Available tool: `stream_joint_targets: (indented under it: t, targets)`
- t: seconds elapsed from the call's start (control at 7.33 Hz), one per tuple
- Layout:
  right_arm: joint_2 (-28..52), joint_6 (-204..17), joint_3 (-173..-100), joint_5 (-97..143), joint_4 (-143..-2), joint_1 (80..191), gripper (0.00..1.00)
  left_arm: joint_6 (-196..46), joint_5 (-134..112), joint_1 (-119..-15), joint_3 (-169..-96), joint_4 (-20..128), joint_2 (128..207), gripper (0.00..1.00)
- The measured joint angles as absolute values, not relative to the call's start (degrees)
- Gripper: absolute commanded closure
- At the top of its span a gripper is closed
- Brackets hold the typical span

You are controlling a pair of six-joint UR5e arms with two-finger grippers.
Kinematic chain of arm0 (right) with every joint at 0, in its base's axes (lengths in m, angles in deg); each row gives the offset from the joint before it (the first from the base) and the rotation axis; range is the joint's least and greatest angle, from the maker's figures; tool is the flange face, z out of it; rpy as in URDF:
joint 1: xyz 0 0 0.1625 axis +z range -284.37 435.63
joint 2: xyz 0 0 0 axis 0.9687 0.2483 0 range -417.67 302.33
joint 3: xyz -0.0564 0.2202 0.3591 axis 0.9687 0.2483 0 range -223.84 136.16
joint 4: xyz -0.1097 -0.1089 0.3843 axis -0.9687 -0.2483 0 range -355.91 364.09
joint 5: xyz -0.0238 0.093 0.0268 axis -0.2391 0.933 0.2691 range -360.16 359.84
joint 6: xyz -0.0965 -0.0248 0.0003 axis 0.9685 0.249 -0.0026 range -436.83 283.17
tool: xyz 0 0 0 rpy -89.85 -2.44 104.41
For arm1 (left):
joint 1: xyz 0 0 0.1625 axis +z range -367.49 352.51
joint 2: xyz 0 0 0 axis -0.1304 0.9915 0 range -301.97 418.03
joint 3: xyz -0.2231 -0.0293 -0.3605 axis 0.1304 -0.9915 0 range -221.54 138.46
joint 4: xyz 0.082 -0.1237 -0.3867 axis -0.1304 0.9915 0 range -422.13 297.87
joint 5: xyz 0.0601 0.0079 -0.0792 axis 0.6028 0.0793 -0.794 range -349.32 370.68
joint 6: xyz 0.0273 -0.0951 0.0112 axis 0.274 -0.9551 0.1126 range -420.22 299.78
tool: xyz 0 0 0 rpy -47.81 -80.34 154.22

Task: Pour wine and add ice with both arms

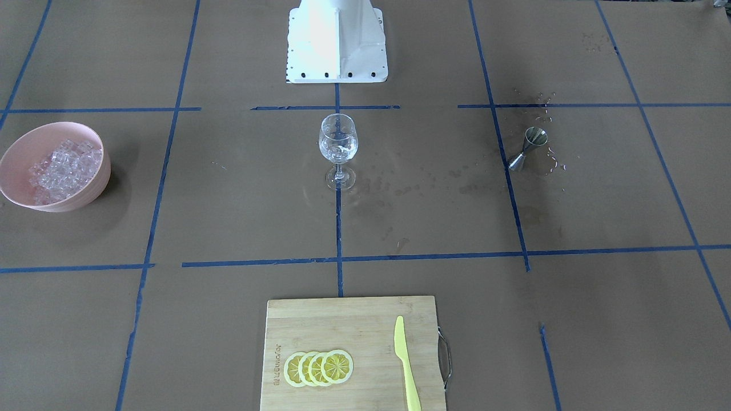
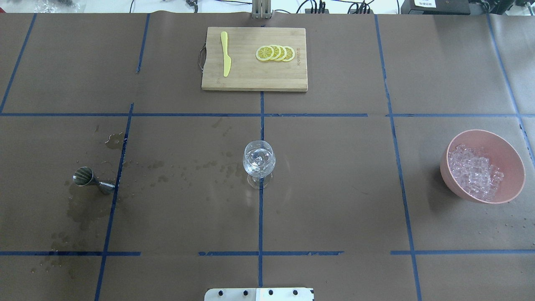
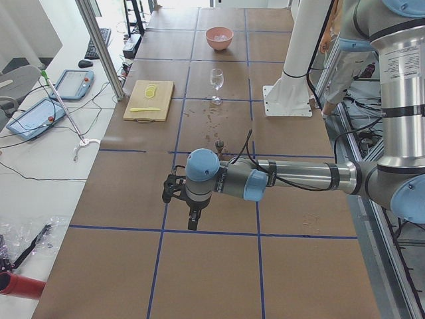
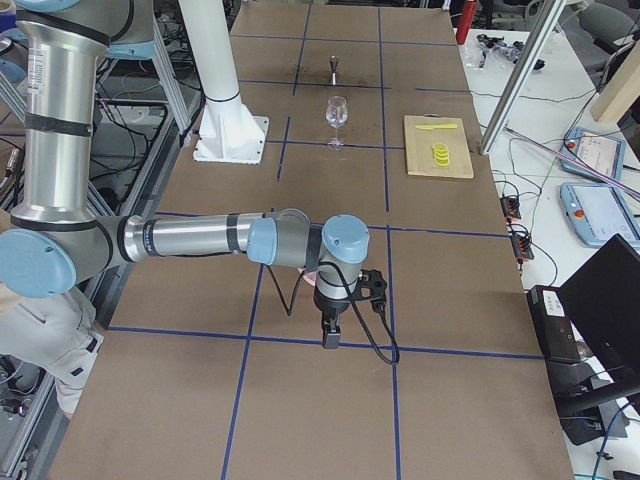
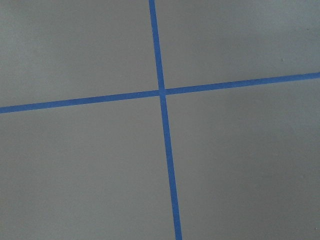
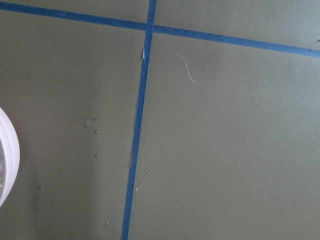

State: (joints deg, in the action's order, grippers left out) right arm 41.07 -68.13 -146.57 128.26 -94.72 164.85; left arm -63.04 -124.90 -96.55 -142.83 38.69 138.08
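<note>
Hanging beyond the left end, the left gripper hides its grip from me, the jigger stands among wet stains, the wine glass already seems to hold ice but no dark wine I can see, the bowl is heaped, and the right gripper is equally unreadable.

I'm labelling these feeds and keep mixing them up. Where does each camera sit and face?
Front-facing: across the table, looking steeply down toward the pedestal base, the only robot part shown.
Overhead: behind the base, looking forward and down; only its plate edge shows.
Exterior left: table's left end; left arm near.
Exterior right: opposite end; right arm near.
Left wrist: downward at blue tape; no body.
Right wrist: likewise, plus droplets.
First four share the wine glass.
</note>
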Motion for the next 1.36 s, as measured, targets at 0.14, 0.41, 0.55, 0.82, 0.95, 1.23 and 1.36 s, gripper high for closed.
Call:
stream_joint_targets:
  t: [0.14,0.41,0.55,0.82,0.95,1.23,1.36]
  targets:
    - [41.4,-68.3,-145.2,129.5,-92.5,164.9,0.00,-63.0,-125.0,-96.6,-142.8,38.7,138.0,0.00]
    - [41.4,-68.5,-144.6,130.4,-91.1,164.9,0.00,-63.0,-125.1,-96.6,-143.0,38.6,137.8,0.00]
    - [41.4,-68.5,-144.5,130.5,-91.0,164.9,0.00,-63.0,-125.0,-96.6,-143.2,38.5,137.7,0.00]
    - [41.5,-68.4,-144.4,130.5,-90.8,164.9,0.00,-63.0,-125.0,-96.6,-143.3,38.6,137.7,0.00]
    - [41.6,-68.4,-144.4,130.5,-90.7,164.9,0.00,-63.0,-124.9,-96.6,-143.3,38.6,137.7,0.00]
    - [41.6,-68.4,-144.3,130.5,-90.6,164.9,0.00,-63.0,-124.9,-96.6,-143.3,38.6,137.7,0.00]
    - [41.6,-68.4,-144.3,130.5,-90.6,164.9,0.00,-63.0,-124.9,-96.6,-143.3,38.6,137.7,0.00]
